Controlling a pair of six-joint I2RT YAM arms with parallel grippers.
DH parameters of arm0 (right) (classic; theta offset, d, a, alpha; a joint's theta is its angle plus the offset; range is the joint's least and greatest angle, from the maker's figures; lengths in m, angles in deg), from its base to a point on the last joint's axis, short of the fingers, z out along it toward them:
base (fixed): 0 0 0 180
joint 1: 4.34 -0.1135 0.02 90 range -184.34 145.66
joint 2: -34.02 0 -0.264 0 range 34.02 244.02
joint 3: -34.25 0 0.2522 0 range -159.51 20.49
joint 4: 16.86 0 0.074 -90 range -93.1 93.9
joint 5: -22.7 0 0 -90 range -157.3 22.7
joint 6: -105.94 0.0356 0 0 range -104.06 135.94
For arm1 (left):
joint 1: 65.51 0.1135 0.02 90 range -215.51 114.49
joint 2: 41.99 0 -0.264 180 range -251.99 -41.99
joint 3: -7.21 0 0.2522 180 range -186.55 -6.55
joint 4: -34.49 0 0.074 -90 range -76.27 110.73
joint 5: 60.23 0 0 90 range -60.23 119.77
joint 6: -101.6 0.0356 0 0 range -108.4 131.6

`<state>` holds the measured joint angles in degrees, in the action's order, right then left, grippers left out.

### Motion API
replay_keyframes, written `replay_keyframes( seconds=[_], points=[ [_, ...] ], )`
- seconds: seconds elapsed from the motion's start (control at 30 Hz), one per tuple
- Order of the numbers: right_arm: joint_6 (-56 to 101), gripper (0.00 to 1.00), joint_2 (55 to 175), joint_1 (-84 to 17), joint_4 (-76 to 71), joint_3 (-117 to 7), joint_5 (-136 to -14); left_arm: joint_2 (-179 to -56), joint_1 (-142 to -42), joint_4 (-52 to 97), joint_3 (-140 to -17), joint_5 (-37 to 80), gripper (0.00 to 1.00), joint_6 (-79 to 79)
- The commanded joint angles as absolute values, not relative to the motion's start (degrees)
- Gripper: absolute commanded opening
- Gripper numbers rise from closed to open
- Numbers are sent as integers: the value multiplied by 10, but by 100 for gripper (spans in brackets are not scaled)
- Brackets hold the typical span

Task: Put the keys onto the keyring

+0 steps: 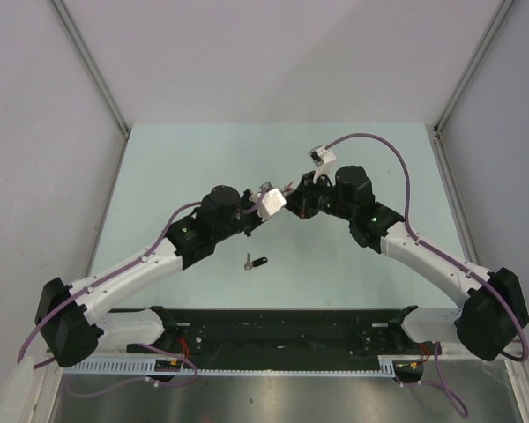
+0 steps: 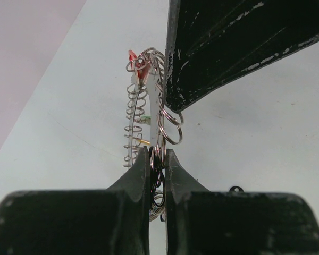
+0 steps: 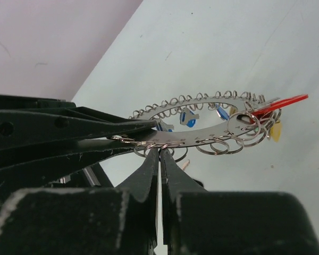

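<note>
Keyring [image 3: 207, 133]: held off the table [image 1: 203, 159] between the two grippers, roughly level in the right wrist view. It is a flat silver band with small split rings [image 3: 218, 146] all round its edge.

Left gripper [image 2: 158, 154]: jaws closed on the keyring's rim, with a few of the split rings pinched between the fingers. The ring stands edge-on away from the fingertips in the left wrist view.

Right gripper [image 3: 159, 154]: jaws closed, fingers pressed together. The tips sit just under the keyring's near edge, close beside the left gripper's hold. They touch the split rings there — whether one is pinched between them cannot be told.

Keys on the keyring: one red-headed key [image 3: 284, 100] sticks out at the side opposite the left gripper. Blue heads [image 3: 190, 122] show inside the ring's opening. A small yellow piece [image 3: 276, 131] hangs just below the red key.

Loose key: one black-headed key [image 1: 257, 262] lies flat on the table, toward the arm bases from the keyring and well apart from it — no gripper touches it.

The top view does not resolve the keyring itself; the gripper tips meet over the middle of the table.
</note>
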<state>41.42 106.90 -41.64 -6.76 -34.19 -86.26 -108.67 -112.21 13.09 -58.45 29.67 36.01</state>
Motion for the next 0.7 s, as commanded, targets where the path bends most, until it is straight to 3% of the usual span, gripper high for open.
replay_keyframes(
  seconds=[0.0,0.67],
  points=[
    [329,0,1034,-415,-88,-363,-888,-1058,-1122,155,-629,271,3,358],
    [74,0,971,-390,-72,-364,-1069,-1056,-1101,90,-673,97,3,356]
  ],
)
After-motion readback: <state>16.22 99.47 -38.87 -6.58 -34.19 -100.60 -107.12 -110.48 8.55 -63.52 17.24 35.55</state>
